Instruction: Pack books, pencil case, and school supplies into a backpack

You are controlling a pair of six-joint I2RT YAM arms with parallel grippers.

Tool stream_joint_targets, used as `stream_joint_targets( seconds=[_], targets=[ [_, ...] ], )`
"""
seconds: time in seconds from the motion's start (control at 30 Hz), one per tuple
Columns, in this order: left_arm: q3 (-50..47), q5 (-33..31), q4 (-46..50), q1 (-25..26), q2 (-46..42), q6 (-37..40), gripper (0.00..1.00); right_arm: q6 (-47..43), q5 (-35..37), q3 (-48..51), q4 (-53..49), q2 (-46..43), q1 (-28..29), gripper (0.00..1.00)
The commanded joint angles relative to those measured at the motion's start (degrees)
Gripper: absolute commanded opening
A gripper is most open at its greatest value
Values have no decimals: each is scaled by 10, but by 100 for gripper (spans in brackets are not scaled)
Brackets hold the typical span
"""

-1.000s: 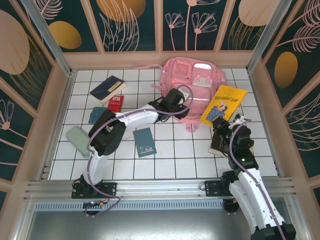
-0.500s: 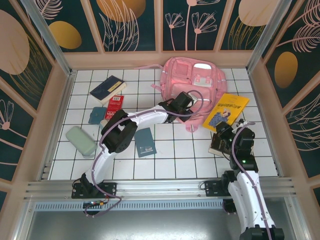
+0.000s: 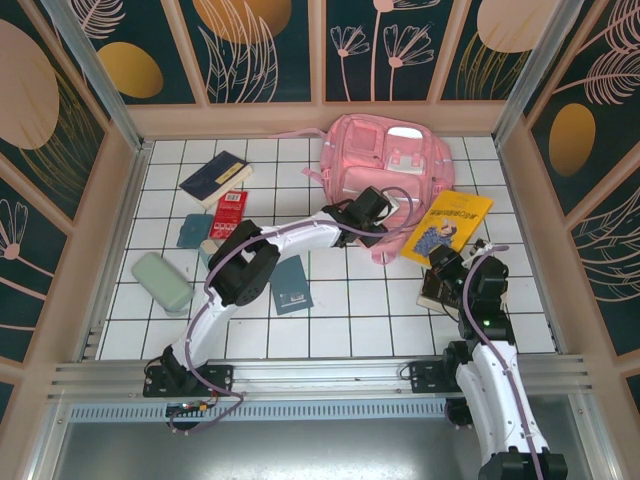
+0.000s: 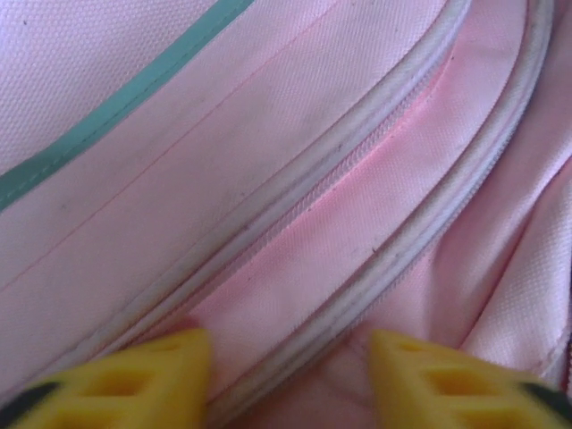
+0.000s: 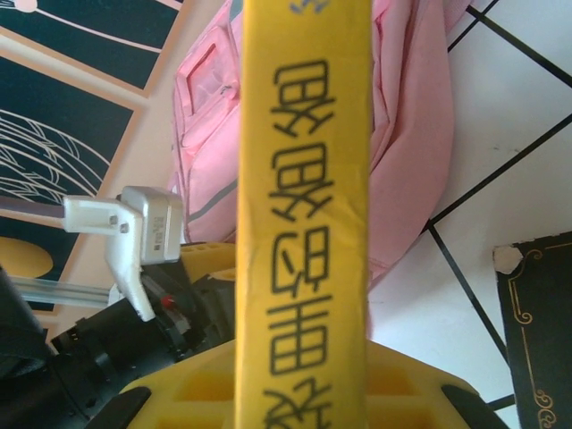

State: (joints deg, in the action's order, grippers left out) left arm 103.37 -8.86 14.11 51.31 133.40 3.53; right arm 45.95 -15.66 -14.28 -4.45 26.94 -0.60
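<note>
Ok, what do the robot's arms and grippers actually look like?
The left arm and right arm match: white shells between black joints, with a lilac cable looping alongside each. The fingers are yellow plastic with moulded cut-outs.

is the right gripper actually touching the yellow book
Touching. In the right wrist view the spine of the yellow book sits clamped between the fingers of the right gripper, with no gap on either side.
</note>
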Motion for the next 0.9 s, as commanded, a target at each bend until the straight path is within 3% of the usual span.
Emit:
stream_joint_targets(
  seconds=[0.0,0.03,0.37,0.5,0.63,0.67,0.83,0.87],
  targets=[
    [-8,-25,36,4,32,8,5,8,-20,1,76,-4,-5,0],
    [-15,-37,25,3,26,2,0,7,-21,0,75,-3,-5,0],
    [-98,-102,-79,3,-116,-35,0,4,-32,-2,78,0,-5,0],
    [-116,-90,-97,4,-157,-35,0,1,-35,-4,76,-1,-5,0],
    [-94,-45,-66,3,-138,-12,0,0,-37,-4,76,-1,-5,0],
    [-85,-47,-61,4,-125,-12,5,1,-37,-5,75,-1,-5,0],
    [-54,-66,-69,4,-70,1,50,-1,-34,-9,62,-8,-5,0],
    [-46,-65,-71,3,-60,9,55,0,-33,-8,61,-9,-5,0]
  ],
)
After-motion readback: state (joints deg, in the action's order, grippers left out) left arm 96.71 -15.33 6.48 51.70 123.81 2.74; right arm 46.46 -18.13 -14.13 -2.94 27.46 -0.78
